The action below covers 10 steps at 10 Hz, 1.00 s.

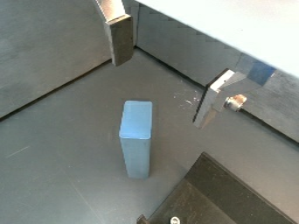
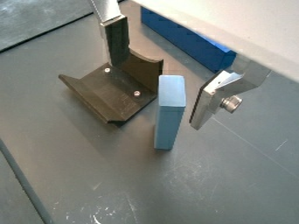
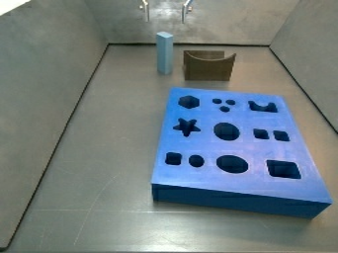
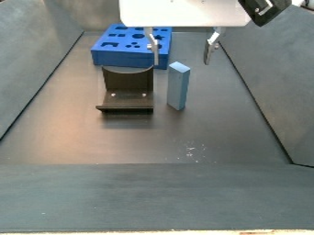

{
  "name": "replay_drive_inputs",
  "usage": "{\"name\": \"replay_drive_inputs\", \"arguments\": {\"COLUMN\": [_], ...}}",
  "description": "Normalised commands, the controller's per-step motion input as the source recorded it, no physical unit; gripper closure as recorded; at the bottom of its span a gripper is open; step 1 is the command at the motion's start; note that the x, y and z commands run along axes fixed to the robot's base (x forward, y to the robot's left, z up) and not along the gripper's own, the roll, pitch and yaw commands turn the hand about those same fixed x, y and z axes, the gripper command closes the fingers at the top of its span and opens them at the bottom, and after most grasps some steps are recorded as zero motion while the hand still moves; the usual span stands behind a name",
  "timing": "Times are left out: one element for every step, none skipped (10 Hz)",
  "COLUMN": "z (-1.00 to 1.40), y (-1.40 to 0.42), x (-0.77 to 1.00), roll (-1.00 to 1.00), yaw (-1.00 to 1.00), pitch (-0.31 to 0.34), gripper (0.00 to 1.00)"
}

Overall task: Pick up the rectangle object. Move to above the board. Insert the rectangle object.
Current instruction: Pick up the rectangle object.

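Observation:
The rectangle object is a slim light-blue block standing upright on the dark floor, seen in both wrist views (image 1: 136, 136) (image 2: 170, 109) and in both side views (image 3: 165, 51) (image 4: 179, 85). My gripper (image 2: 163, 70) is open and empty. It hangs above the block with one finger to each side, not touching it; it also shows in a wrist view (image 1: 167, 74) and in both side views (image 4: 182, 48) (image 3: 166, 12). The board (image 3: 238, 148) is a thick bright-blue slab with several shaped holes, lying apart from the block (image 4: 128, 44) (image 2: 187, 39).
The dark fixture (image 2: 117, 87) (image 3: 208, 64) stands right beside the block. Grey walls enclose the floor on all sides (image 3: 66, 89).

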Motion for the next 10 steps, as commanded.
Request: {"name": "replay_drive_inputs", "arguments": {"z": [-0.04, -0.17, -0.25, -0.25, -0.25, -0.25, -0.15, 0.0, -0.28, -0.58], "y": [-0.11, -0.19, -0.01, 0.0, 0.0, 0.0, 0.0, -0.03, -0.29, -0.26], "x": [-0.17, -0.1, 0.0, 0.0, 0.0, 0.0, -0.04, 0.0, 0.37, 0.46], "roll": [-0.08, 0.0, -0.04, -0.04, -0.05, -0.05, -0.13, 0.0, 0.0, -0.03], "yaw": [0.31, 0.93, 1.0, 1.0, 1.0, 1.0, 0.57, 0.0, 0.0, 0.0], "pitch": [-0.163, 0.0, 0.0, 0.0, 0.0, 0.0, 0.0, 0.0, -0.186, -0.486], "gripper": [0.0, 0.0, 0.0, 0.0, 0.0, 0.0, 0.0, 0.0, 0.0, 0.0]}}
